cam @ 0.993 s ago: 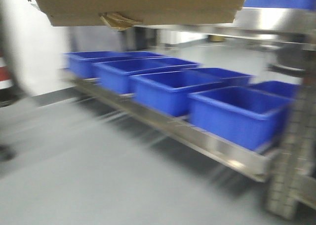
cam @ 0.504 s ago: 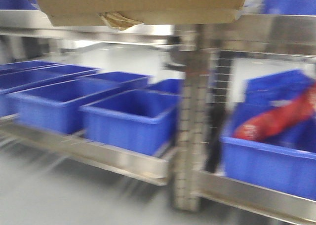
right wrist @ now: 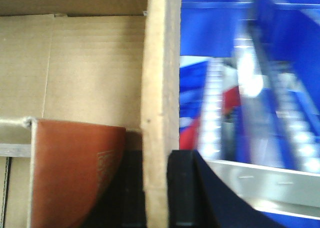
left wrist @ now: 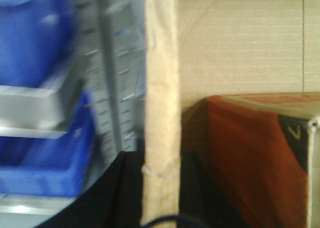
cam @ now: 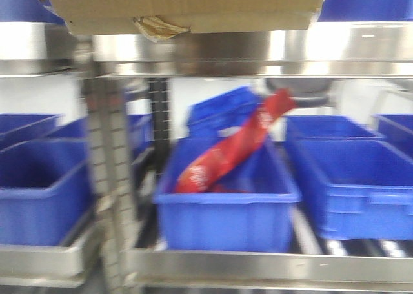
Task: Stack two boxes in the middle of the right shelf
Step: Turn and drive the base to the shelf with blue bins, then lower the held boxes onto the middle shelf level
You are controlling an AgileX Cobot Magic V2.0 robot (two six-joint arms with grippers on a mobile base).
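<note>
A steel shelf (cam: pixel 213 49) loaded with blue bins (cam: pixel 222 220) stood blurred beyond both grippers, on the outer side of each. A big cardboard box (cam: pixel 187 4) hung in front of it, underside level with an upper shelf board, a crumpled tape scrap (cam: pixel 158 26) dangling beneath. Inside the box, just inward of both grippers, sat a red-brown carton (left wrist: pixel 250 158). A red packet (cam: pixel 232 149) leaned in 1 bin below. The left gripper (left wrist: pixel 160 188) clamped 1 box wall, a finger on either face; the right gripper (right wrist: pixel 156 188) pinched another wall likewise.
</note>
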